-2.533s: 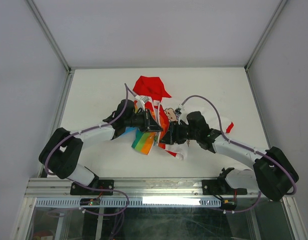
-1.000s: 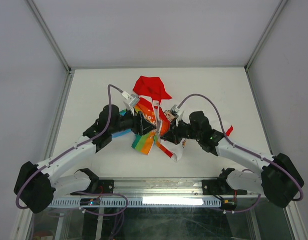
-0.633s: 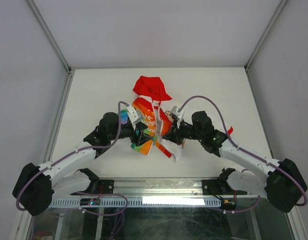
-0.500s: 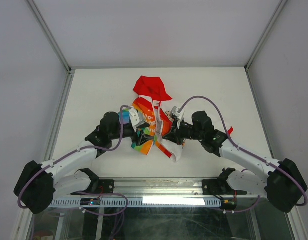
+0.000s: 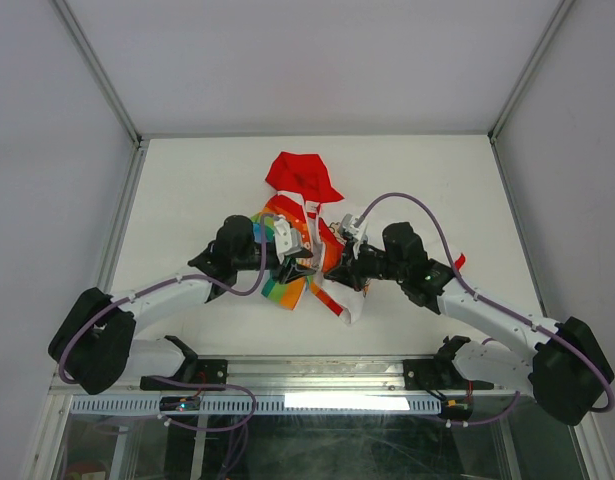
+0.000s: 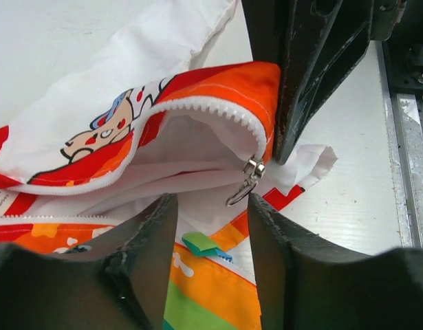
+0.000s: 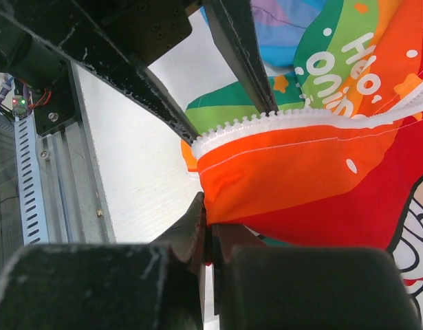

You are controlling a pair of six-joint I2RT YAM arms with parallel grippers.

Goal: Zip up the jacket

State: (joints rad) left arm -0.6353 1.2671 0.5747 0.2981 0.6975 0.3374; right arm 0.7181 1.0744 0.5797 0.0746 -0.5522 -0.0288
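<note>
Left arm: swinging back inward over the jacket (image 5: 299, 222), which is lying crumpled at the middle of the table (image 5: 187, 180).
Left pincer (image 6: 210, 213): standing open, straddling the zipper pull (image 6: 247, 180) — lining up to take it.
Right pincer (image 7: 210, 230): clamping the orange hem corner (image 7: 280, 179) — keeping the teeth taut.

Both arms reach forward and inward, elbows splayed, wrists nearly meeting. The left end effector (image 6: 211, 210) has its jaws apart; the right end effector (image 7: 208, 234) is pinched tight on the jacket (image 7: 321, 179).
</note>
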